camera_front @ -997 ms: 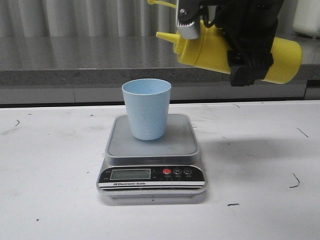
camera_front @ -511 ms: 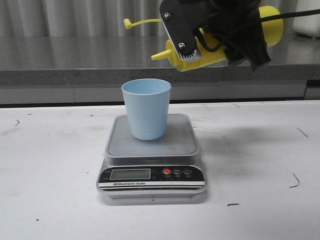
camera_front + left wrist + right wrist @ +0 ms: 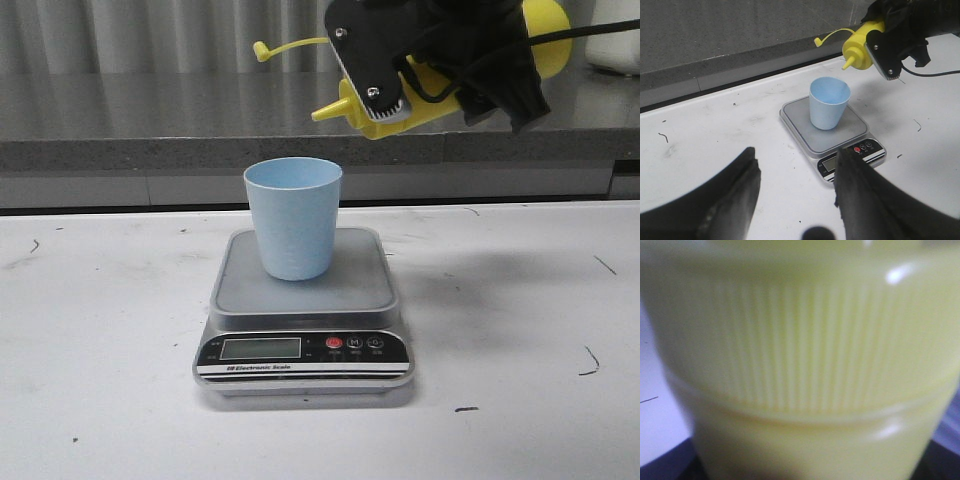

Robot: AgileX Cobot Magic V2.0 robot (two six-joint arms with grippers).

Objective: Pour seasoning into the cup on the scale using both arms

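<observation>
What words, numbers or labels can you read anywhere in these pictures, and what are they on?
"Electronic Scale": white print on the black front panel of the kitchen scale, under the LCD display, front view.
LCD display: no digits can be made out.
Small labels beside the red button and two dark buttons: too small to read.
Yellow squeeze bottle, light blue cup: no print visible.

Right claw: black body, black cables, white ribbed pad, two screws. Left claw: black fingers.
</observation>
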